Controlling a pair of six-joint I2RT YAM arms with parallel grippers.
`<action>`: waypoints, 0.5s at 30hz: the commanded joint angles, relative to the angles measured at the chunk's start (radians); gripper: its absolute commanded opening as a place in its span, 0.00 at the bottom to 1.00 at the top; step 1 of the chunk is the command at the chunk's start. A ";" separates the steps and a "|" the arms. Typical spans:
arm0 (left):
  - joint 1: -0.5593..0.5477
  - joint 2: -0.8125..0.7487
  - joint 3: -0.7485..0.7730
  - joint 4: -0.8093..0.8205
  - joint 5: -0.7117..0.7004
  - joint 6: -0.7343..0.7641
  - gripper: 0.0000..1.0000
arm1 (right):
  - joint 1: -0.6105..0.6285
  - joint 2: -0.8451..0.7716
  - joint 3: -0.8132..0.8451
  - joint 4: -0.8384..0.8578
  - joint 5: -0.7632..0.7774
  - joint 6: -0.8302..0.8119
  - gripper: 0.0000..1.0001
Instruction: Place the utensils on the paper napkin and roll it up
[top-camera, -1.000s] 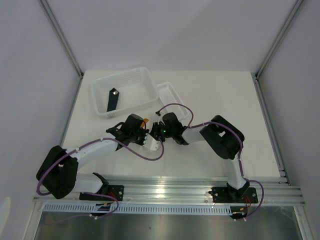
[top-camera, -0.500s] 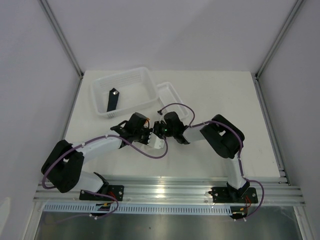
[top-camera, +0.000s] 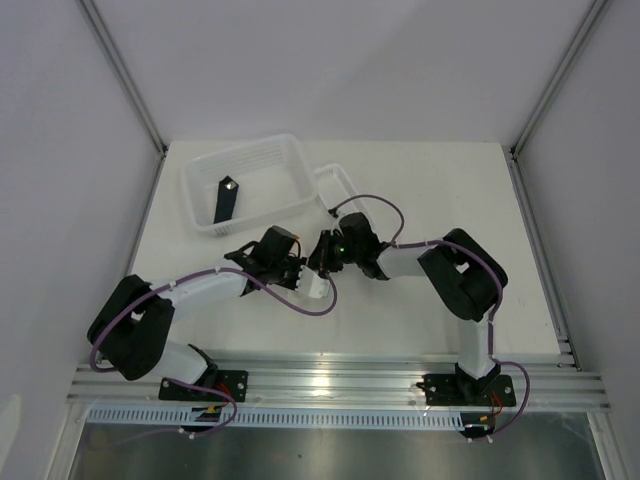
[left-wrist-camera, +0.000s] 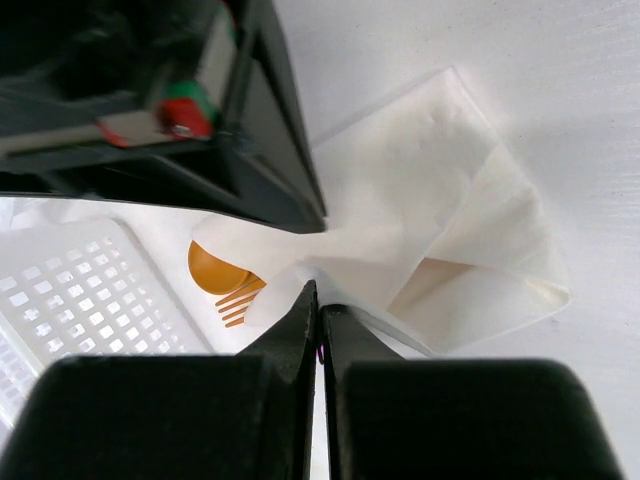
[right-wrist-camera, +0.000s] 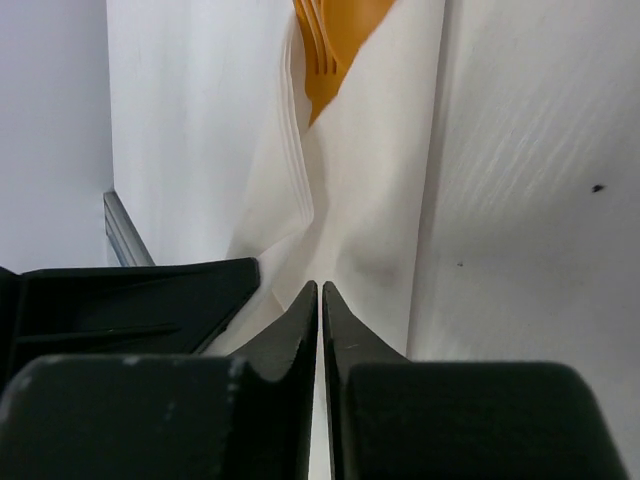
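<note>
Left pincer (left-wrist-camera: 318, 300) closed, pinching the napkin (left-wrist-camera: 440, 190) edge, I judge. Right pincer (right-wrist-camera: 320, 292) closed too, tips on the sheet. Orange utensils (right-wrist-camera: 335, 40) lie in the fold at its 12 o'clock, long axis 12-to-6; both arms equally near.

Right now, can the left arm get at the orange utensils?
Probably yes, by their ends. The napkin is folded over the utensils, only their ends showing, and the right pincer stands close beside them. The left pincer is shut at the napkin's edge.
</note>
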 joint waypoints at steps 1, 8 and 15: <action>-0.009 0.007 0.030 0.004 0.004 -0.002 0.01 | -0.015 -0.070 -0.002 -0.041 0.046 -0.047 0.08; -0.009 0.015 0.038 0.007 -0.003 -0.013 0.01 | -0.034 -0.050 0.039 -0.133 0.111 -0.121 0.20; -0.011 0.041 0.073 0.035 0.004 -0.057 0.01 | -0.034 0.046 0.068 -0.075 0.051 -0.116 0.27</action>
